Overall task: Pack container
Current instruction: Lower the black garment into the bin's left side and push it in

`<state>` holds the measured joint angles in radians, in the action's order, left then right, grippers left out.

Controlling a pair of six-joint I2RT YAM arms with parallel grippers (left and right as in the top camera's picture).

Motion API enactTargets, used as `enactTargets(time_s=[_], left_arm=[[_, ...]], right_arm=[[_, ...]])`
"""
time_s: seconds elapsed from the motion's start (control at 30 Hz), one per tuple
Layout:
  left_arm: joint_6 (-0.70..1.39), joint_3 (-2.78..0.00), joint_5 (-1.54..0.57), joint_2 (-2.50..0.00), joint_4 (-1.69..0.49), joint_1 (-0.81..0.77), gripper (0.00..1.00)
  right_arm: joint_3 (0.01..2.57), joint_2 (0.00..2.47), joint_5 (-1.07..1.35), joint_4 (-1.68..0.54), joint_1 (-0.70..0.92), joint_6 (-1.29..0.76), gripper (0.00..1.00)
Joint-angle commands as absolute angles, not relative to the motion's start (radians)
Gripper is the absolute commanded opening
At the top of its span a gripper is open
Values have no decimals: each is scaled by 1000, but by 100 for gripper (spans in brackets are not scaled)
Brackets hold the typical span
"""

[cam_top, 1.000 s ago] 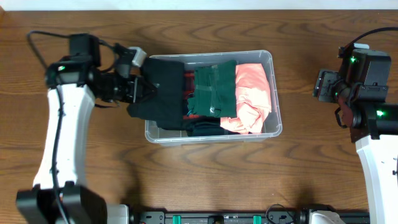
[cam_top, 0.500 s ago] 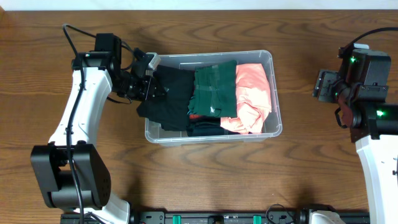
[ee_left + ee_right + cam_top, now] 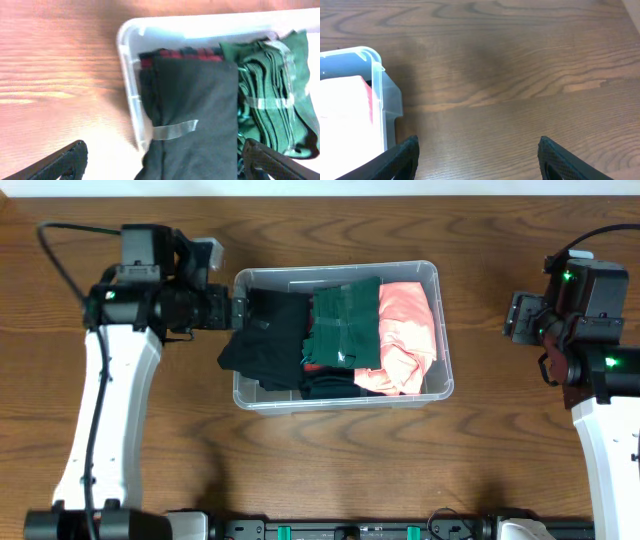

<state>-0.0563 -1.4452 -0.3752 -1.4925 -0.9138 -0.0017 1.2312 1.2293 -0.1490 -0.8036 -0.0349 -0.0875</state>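
Our left hand point(image 3: 165, 159) is spread wide with nothing between its fingers. It hovers just at the near short wall of the container point(image 3: 340, 268), and directly ahead of it lies a folded black garment point(image 3: 200, 105) banded with a strip of clear tape point(image 3: 175, 130). That garment spills over the wall nearest the hand, so part of it hangs outside the rim. A little red plaid cloth point(image 3: 180, 52) shows just beyond its far edge. Farther from the hand comes a folded green bundle point(image 3: 345, 325), also taped, and a crumpled coral garment point(image 3: 405, 335) fills the end farthest from it. Our right hand point(image 3: 480, 155) is likewise spread and empty. It sits well apart from the load over bare bench point(image 3: 520, 75), with only a corner of the container to its side. We judge the container to be stiff, smooth and thin-walled, so probably slippery on its flat sides. Filled with cloth, it is likely light enough to slide if pushed. The thick rim at either short wall looks like the surest place to grip it. The clothes are soft and will slump, so the overhanging black fold seems to need tucking in.
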Motion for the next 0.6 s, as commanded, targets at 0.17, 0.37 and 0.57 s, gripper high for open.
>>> enactTargets(time_s=[0.17, 0.37, 0.57], left_arm=[[-22, -1409, -303, -1502, -955, 0, 56], [-29, -1397, -305, -1503, -994, 0, 6], [-28, -1338, -305, -1504, -983, -21, 6]], right_arm=[[1230, 1229, -146, -805, -40, -89, 74], [1230, 1229, -146, -805, -40, -89, 74], [1230, 1229, -146, -806, -40, -89, 74]])
